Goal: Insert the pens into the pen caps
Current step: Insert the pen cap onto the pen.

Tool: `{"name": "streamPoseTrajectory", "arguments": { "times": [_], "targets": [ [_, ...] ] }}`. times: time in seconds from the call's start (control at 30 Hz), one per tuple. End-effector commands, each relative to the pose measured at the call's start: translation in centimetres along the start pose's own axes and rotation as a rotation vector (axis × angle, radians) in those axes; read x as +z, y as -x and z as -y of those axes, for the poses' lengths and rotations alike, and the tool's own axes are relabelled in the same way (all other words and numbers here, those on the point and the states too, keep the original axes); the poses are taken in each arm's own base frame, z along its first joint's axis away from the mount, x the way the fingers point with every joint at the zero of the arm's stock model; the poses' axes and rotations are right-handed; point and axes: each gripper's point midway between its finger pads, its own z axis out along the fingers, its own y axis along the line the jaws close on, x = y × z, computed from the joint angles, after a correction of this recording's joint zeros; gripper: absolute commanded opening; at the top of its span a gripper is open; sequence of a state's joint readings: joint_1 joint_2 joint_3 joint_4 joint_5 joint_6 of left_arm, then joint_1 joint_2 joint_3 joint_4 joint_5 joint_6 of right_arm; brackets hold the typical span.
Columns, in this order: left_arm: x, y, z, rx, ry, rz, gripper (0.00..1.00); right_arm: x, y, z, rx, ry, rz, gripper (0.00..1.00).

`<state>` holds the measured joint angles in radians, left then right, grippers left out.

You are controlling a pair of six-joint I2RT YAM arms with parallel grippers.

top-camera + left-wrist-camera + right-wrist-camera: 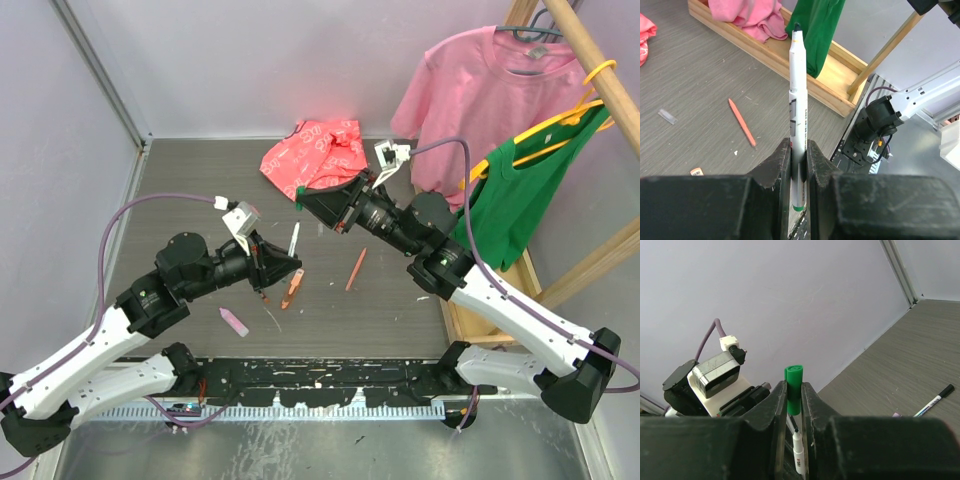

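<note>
My left gripper (291,262) (799,150) is shut on a white marker (294,238) (798,95) with a green end band, its uncapped dark tip pointing up. My right gripper (306,200) (794,390) is shut on a green pen cap (299,204) (794,377) and holds it just above that tip; the marker (799,455) shows under the cap, a small gap apart. A salmon-orange pen (356,268) (742,122) lies on the table. A short orange pen (293,290) lies below my left gripper. A lilac-pink piece (233,322) lies near the front. A black-capped white marker (935,400) lies on the table.
A red patterned cloth (315,155) lies at the back. A wooden rack (500,290) (770,50) with a pink shirt (470,80) and a green shirt (520,190) stands on the right. A small white scrap (667,116) lies on the table.
</note>
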<state>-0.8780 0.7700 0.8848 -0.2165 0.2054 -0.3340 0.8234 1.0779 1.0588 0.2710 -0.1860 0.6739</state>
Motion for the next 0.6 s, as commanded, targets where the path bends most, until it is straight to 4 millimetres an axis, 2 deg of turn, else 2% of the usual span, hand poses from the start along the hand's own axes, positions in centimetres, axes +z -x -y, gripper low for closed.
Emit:
{"name": "streamPoseTrajectory", "arguments": {
  "times": [0.0,0.57],
  "targets": [
    [-0.56,4.44,1.83,0.015,-0.051,0.136,0.00,-0.52,1.39,-2.05,0.003,0.071,0.043,0.00],
    [-0.33,4.66,1.79,0.011,-0.048,0.143,0.00,-0.63,0.72,-2.23,0.009,0.091,0.018,0.00]
  ]
}}
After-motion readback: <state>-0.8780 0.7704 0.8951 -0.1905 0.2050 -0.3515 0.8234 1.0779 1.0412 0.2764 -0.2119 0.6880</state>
